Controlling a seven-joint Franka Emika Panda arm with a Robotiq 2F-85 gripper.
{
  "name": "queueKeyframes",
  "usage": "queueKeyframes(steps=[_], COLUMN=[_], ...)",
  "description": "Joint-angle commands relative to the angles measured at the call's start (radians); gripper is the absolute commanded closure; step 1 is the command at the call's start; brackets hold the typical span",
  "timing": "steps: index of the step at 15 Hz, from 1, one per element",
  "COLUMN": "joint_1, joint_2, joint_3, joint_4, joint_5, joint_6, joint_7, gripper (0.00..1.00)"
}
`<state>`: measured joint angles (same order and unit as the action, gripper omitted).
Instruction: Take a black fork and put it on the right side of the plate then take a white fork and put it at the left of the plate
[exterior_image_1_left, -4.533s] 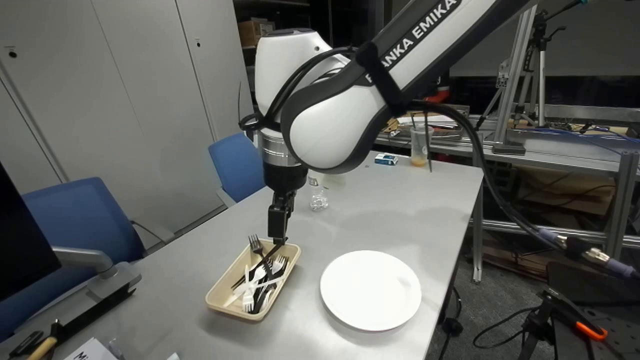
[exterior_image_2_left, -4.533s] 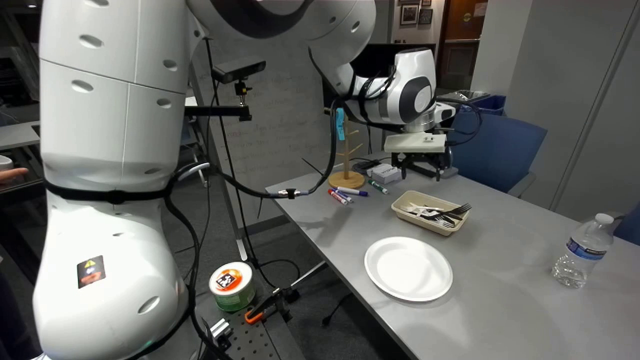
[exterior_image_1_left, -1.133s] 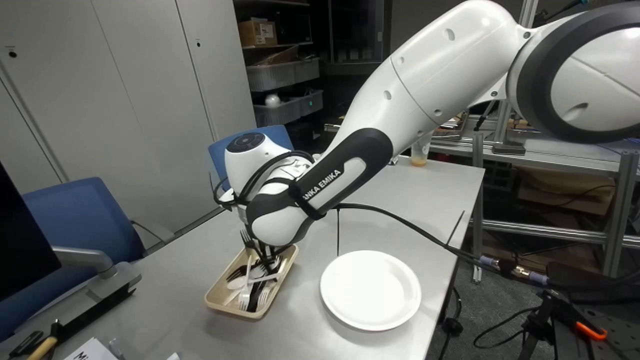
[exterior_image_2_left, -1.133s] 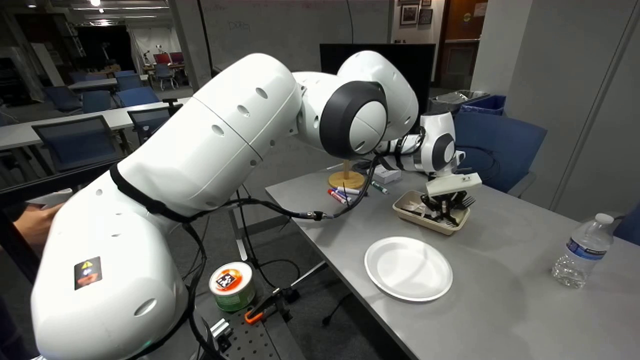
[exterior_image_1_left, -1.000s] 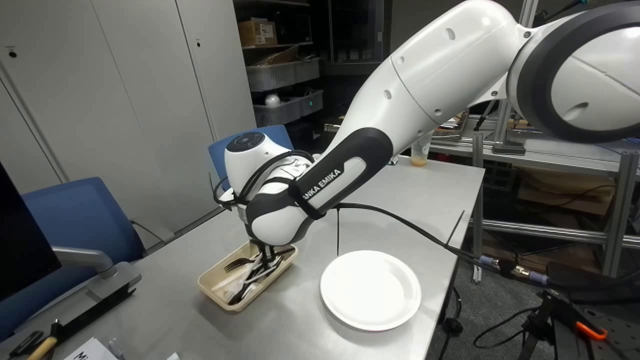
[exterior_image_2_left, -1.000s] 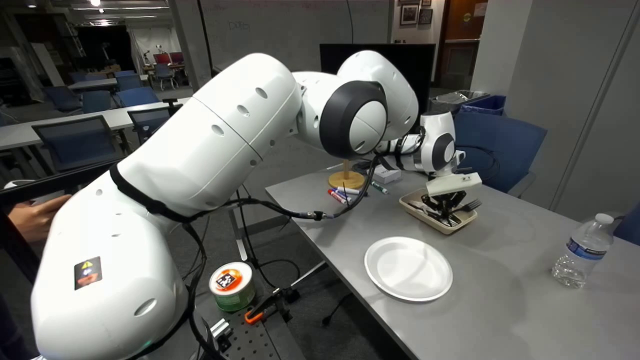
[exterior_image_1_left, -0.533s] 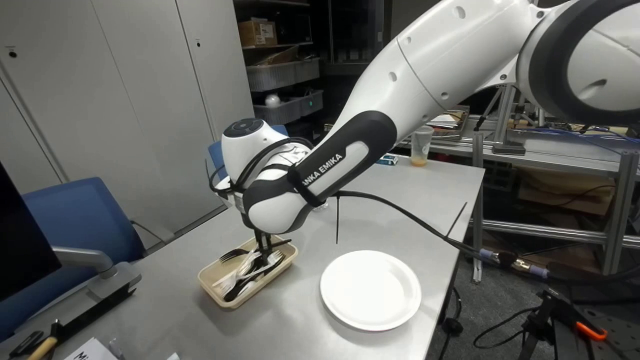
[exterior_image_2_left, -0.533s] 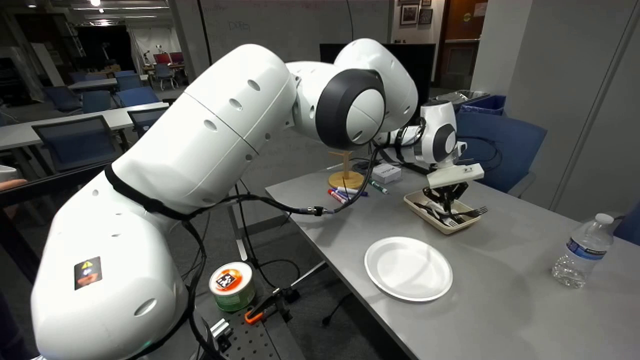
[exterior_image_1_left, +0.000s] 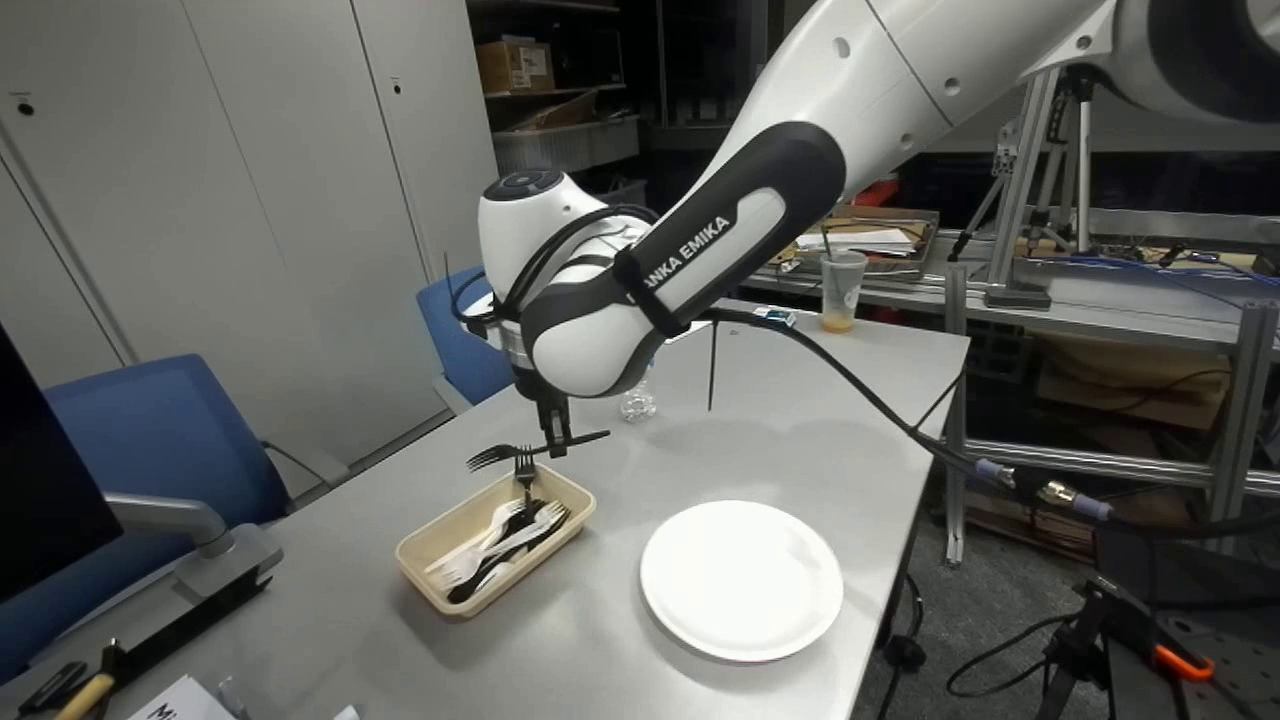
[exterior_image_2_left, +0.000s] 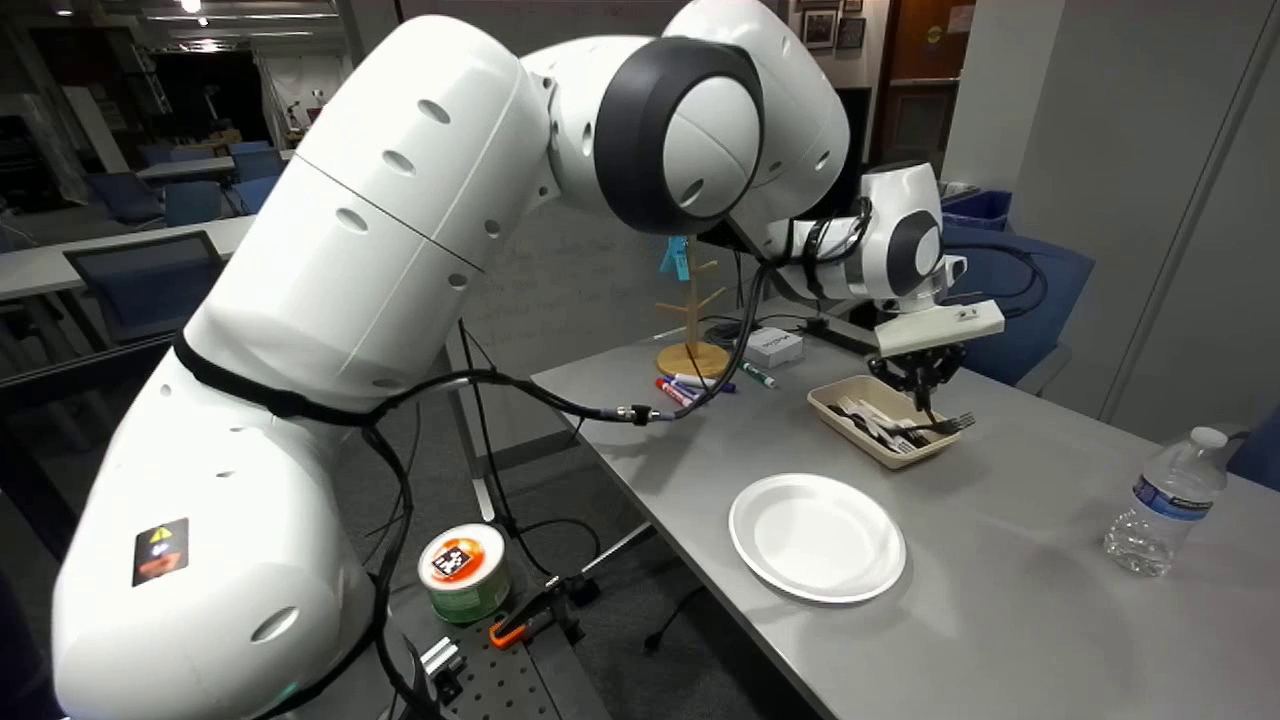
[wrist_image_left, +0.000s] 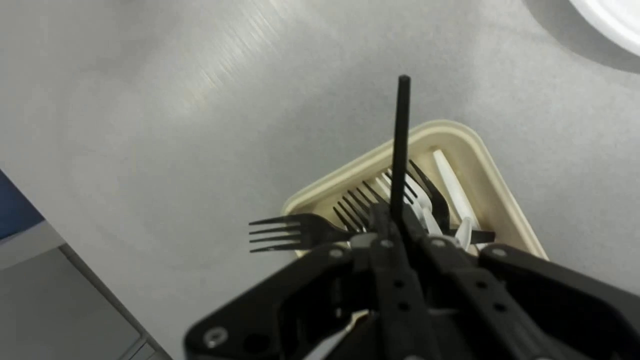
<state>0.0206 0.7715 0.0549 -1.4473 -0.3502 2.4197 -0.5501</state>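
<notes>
My gripper (exterior_image_1_left: 557, 446) is raised above the far end of the tan tray, shut on a black fork (exterior_image_1_left: 590, 437) that lies nearly level across its tips. In the wrist view this fork's handle (wrist_image_left: 401, 145) sticks out past the fingertips; there its tined end is hidden. Another black fork (wrist_image_left: 307, 232) leans over the tray rim, tines outward, also seen in an exterior view (exterior_image_2_left: 955, 424). White forks, one of them the white fork (wrist_image_left: 417, 192) under the held handle, lie among the cutlery. The round white plate (exterior_image_1_left: 742, 580) rests flat beside the tray.
The tan tray (exterior_image_2_left: 850, 436) holds several black and white utensils. A water bottle (exterior_image_2_left: 1165, 500) stands on the table. Markers (exterior_image_2_left: 695, 387), a wooden mug stand (exterior_image_2_left: 692, 358) and a small white box (exterior_image_2_left: 773, 347) sit past the tray. A cable (exterior_image_1_left: 850, 375) hangs from the arm.
From down among the cutlery, my gripper has risen out of the tray with the black fork. The tray has shifted and turned slightly since just over a second ago. The plate has not moved.
</notes>
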Motion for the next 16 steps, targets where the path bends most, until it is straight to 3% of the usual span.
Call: queueKeyframes(steps=[1,10,16], joint_1=[-0.052,-0.228,-0.288], joint_2=[-0.146,-0.365,-0.459], joint_3=[-0.01,-0.01,0.01], joint_4=[-0.21,-0.629,-0.85], joint_5=[0.02,0.206,0.396], joint_6=[0.066,0.224,0.301], joint_7=[0.034,0.07,0.07], gripper=[0.99,0.99,0.99])
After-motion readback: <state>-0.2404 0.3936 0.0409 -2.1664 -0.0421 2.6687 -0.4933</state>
